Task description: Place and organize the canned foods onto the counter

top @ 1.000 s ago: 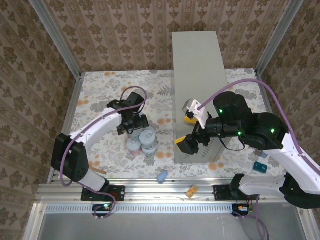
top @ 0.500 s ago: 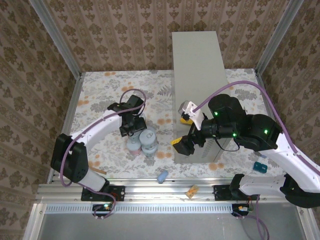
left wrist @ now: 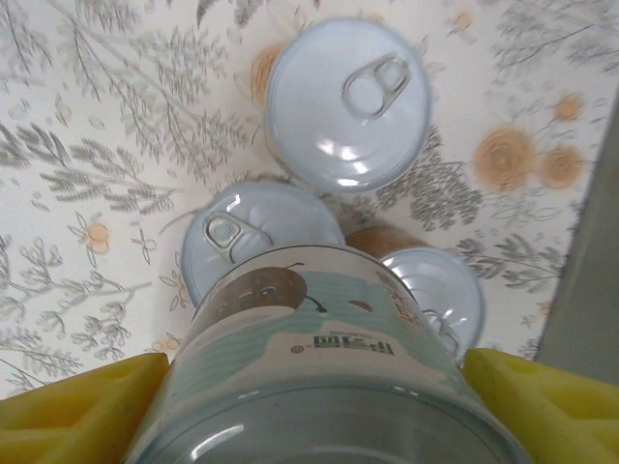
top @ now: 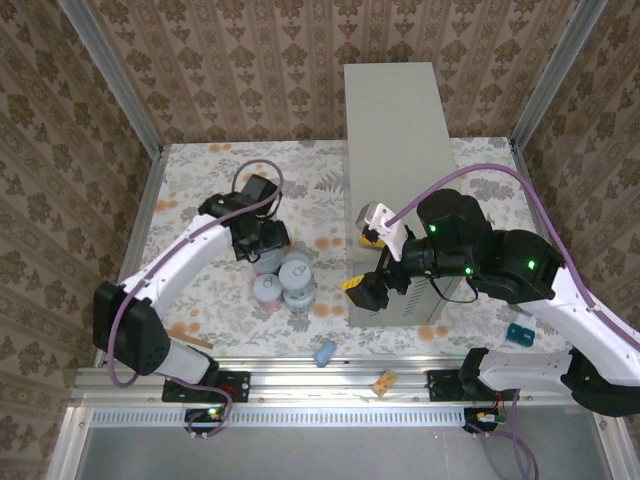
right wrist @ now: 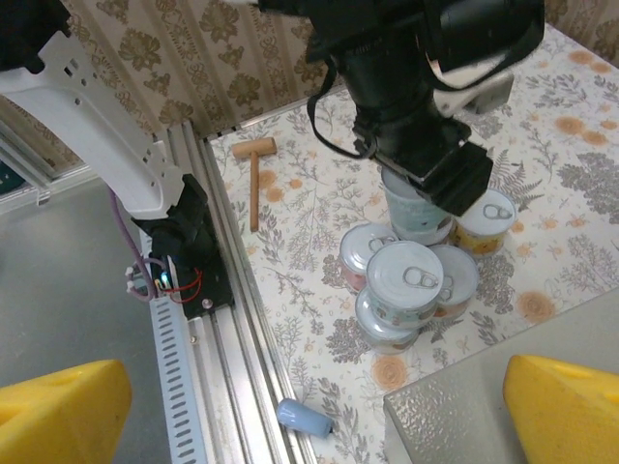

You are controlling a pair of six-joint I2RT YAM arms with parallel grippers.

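Note:
My left gripper (left wrist: 319,391) is shut on a light-blue-labelled can (left wrist: 319,329), its yellow fingers (left wrist: 68,406) pressing both sides of the tin. In the top view the left gripper (top: 262,242) hangs just above the back of the cluster of cans (top: 287,283) on the floral floor. Below the held can are three silvery pull-tab lids (left wrist: 348,101). The right wrist view has the cluster (right wrist: 406,280) with one can stacked on others and an orange-labelled can (right wrist: 484,217) behind. My right gripper (top: 368,265) is open beside the near-left face of the counter (top: 395,120).
A small blue lump (top: 324,352) lies by the front rail and a tan block (top: 384,381) sits on the rail. A wooden mallet (right wrist: 253,164) lies near the left arm's base. A teal object (top: 518,333) rests right of the counter. Patterned walls enclose the floor.
The left gripper has closed on the light-blue can and risen slightly with it. The right arm edged a little to the left, still open.

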